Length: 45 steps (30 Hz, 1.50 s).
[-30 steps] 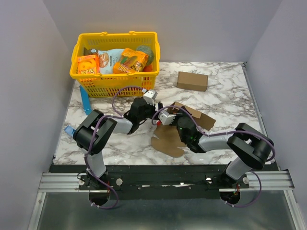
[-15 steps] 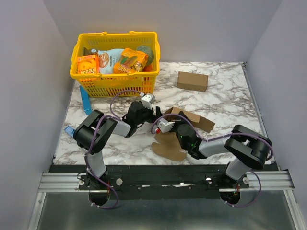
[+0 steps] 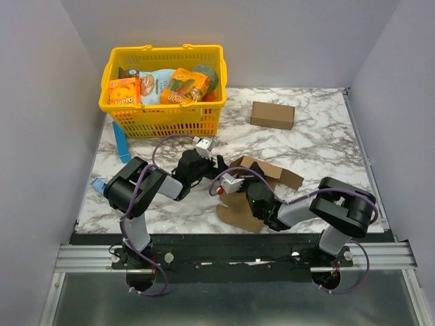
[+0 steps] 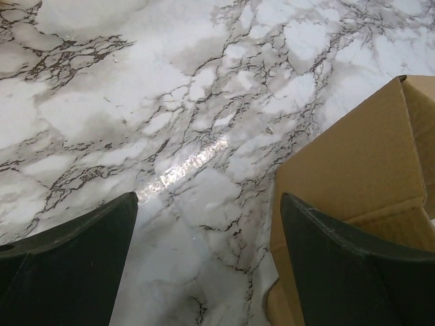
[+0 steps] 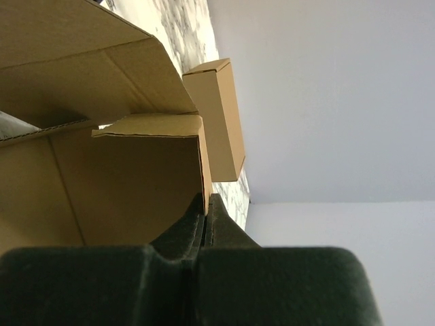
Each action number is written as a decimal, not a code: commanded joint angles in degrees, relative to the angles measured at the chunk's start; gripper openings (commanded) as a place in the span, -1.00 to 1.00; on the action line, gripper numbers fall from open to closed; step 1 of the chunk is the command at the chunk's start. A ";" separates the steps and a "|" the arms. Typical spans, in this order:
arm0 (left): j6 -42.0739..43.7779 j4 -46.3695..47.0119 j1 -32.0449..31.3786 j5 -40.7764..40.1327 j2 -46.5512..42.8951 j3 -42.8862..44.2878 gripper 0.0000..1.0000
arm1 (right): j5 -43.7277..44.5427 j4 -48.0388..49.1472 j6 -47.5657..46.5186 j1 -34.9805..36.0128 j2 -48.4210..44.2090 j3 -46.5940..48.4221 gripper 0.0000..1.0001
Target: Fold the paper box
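Note:
The paper box (image 3: 266, 171) is a plain brown die-cut sheet, partly raised into walls near the table's middle, with a rounded flap (image 3: 238, 209) flat on the marble. My right gripper (image 3: 238, 175) is shut on the thin edge of one upright panel; the right wrist view shows both jaws pinching that cardboard edge (image 5: 206, 202), with the box's inner walls (image 5: 122, 183) to the left. My left gripper (image 3: 217, 165) hovers just left of the box, open and holding nothing. In the left wrist view (image 4: 209, 195) its fingers frame bare marble, and a box panel (image 4: 353, 163) lies by the right finger.
A yellow basket (image 3: 136, 117) with snack packs stands at the back left. A longer brown carton (image 3: 272, 114) lies at the back right, also seen as a carton (image 5: 221, 115) in the right wrist view. A blue strip (image 3: 122, 142) leans left of the basket.
My right gripper has drawn the paper box toward the near edge and slightly left. The left gripper has shifted a little left and nearer, still open.

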 commanded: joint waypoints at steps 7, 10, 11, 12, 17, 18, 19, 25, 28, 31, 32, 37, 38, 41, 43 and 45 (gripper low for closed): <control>1.03 -2.24 2.82 2.34 -1.33 3.39 0.90 | -4.05 4.71 -1.06 -4.25 3.10 6.44 -0.99; 1.82 -3.65 3.53 3.04 -1.33 5.41 0.90 | -5.45 7.97 -4.67 -5.49 5.57 7.94 -0.99; 2.34 -4.78 3.53 3.13 -1.07 6.03 0.90 | -6.07 8.07 -5.11 -5.58 6.09 8.55 -0.99; 2.87 -5.14 3.53 3.31 -0.80 6.64 0.90 | -6.77 8.24 -5.20 -5.49 6.79 8.91 -0.99; 4.02 -5.93 3.71 2.00 1.40 7.62 0.90 | -5.81 10.08 -3.97 -5.58 9.70 9.00 -0.99; 3.93 -5.93 3.71 1.73 1.48 7.44 0.90 | -5.20 10.87 -4.41 -5.58 10.14 8.48 -0.99; 4.02 -5.93 3.79 1.64 1.40 7.18 0.90 | -4.84 12.79 -4.76 -5.58 10.84 8.12 -0.99; 3.49 -2.87 3.79 4.53 1.22 4.90 0.90 | -2.82 20.28 -7.84 -5.32 12.60 5.14 -0.99; 2.26 1.52 3.79 7.60 1.22 2.53 0.90 | -2.20 22.83 -8.72 -4.97 12.87 4.26 -0.99; 1.47 4.17 3.71 8.84 1.05 1.03 0.90 | -1.33 26.24 -10.56 -4.62 13.65 3.90 -0.99; 1.21 4.61 3.71 8.93 1.05 0.68 0.90 | -1.06 27.91 -11.43 -4.44 14.18 3.81 -0.99; 0.59 6.28 3.27 9.02 0.87 -0.99 0.90 | -0.27 35.47 -16.01 -3.91 17.26 4.16 -0.99; 0.68 6.28 3.01 9.02 0.87 -1.00 0.90 | -0.18 35.49 -16.01 -3.91 17.43 4.25 -0.99; 1.55 6.46 2.48 9.55 1.13 -0.82 0.90 | -0.09 35.31 -15.66 -3.82 16.74 4.17 -0.99; 2.08 6.20 2.04 9.55 1.40 -0.39 0.90 | -0.36 34.87 -15.31 -3.74 16.30 3.90 -0.99; 2.61 6.28 1.51 10.51 1.75 -0.21 0.90 | -0.62 33.56 -14.26 -3.74 15.42 3.64 -0.99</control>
